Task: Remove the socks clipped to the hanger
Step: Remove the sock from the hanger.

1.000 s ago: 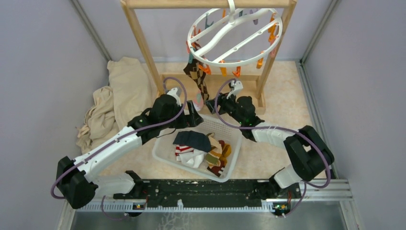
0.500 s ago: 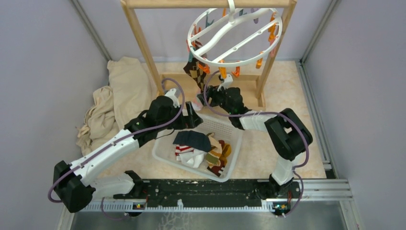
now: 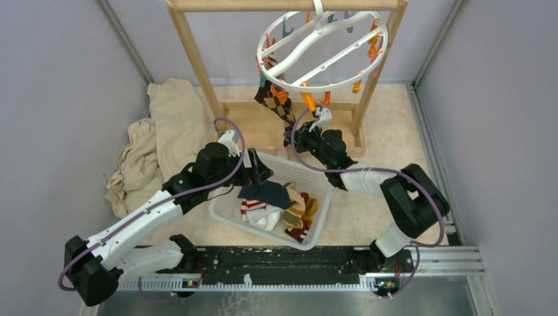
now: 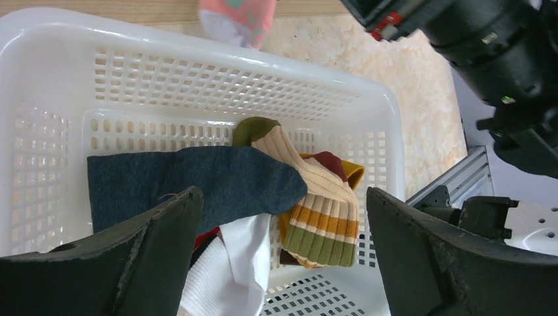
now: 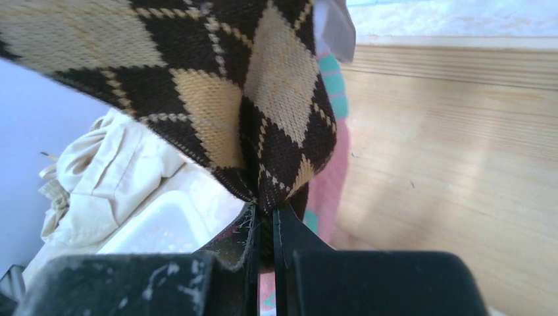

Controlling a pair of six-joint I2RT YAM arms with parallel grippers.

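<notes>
Hanging from a clip on the hanger [image 3: 316, 87], the brown argyle sock [image 5: 250, 118] is pinched at its lower end by the right fingers [image 5: 279, 230], closed tight on the knit. The left fingers [image 4: 161, 230] are held wide open above the basket [image 4: 197, 79], nothing gripped. Letting go is the step that comes next; the right fingers are about to open, with the sock still on the hanger.

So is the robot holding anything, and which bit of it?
Yes. The right gripper pinches the brown argyle sock by its lower tip. The left gripper is open above the basket, holding nothing.
</notes>
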